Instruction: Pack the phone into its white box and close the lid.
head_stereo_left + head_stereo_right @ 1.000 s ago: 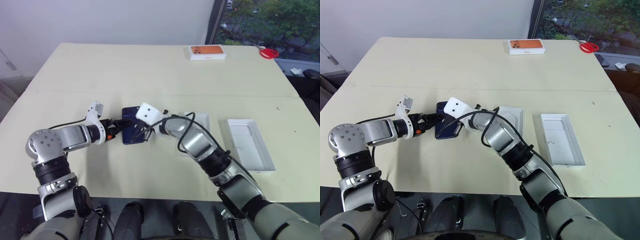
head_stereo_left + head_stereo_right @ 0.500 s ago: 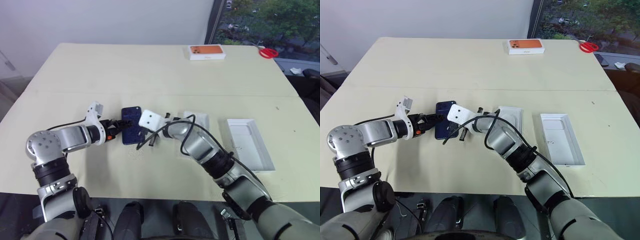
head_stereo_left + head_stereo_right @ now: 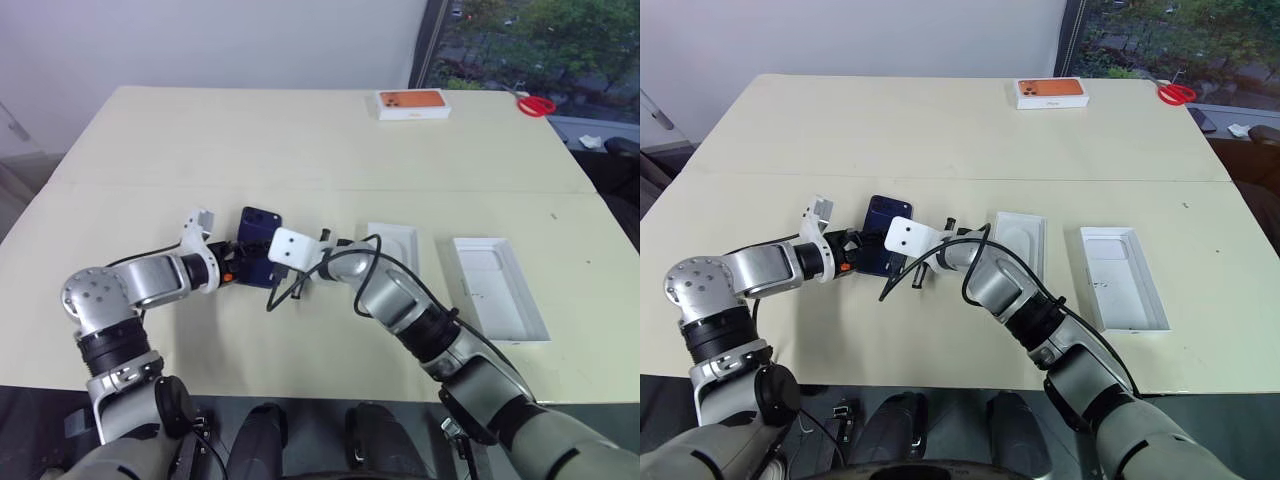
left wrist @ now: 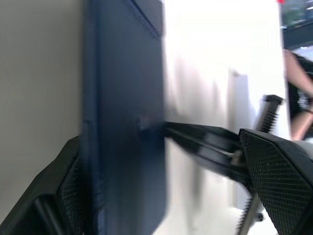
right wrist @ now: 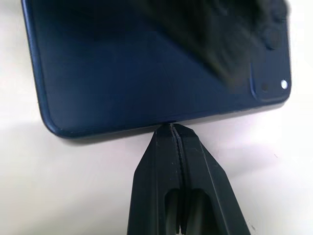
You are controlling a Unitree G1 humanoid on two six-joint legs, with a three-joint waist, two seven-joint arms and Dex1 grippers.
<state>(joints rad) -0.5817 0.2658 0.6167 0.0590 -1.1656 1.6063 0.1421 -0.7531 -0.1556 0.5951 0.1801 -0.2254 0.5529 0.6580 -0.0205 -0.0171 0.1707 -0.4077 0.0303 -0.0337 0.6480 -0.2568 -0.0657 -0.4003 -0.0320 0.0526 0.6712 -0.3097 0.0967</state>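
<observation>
The dark blue phone (image 3: 258, 238) lies back up on the table, left of centre, with its camera block (image 5: 266, 63) at the far end. My left gripper (image 3: 240, 270) is open at the phone's left side. The phone stands between the left gripper's two fingers (image 4: 276, 176), close against one of them and not clamped. My right gripper (image 5: 171, 128) is shut and empty, its tips touching the phone's long right edge. The shallow white box (image 3: 395, 243) lies open beside my right forearm. The deeper lid (image 3: 500, 290) lies open side up further right.
An orange-topped box (image 3: 413, 103) and red scissors (image 3: 538, 104) sit at the table's far right edge. A loose black cable (image 3: 285, 290) hangs from my right wrist onto the table beside the phone.
My right gripper has drawn back off the phone's top to its right edge. The phone has turned and shifted slightly away, so its camera block now shows. My left gripper has moved slightly at the phone's left side.
</observation>
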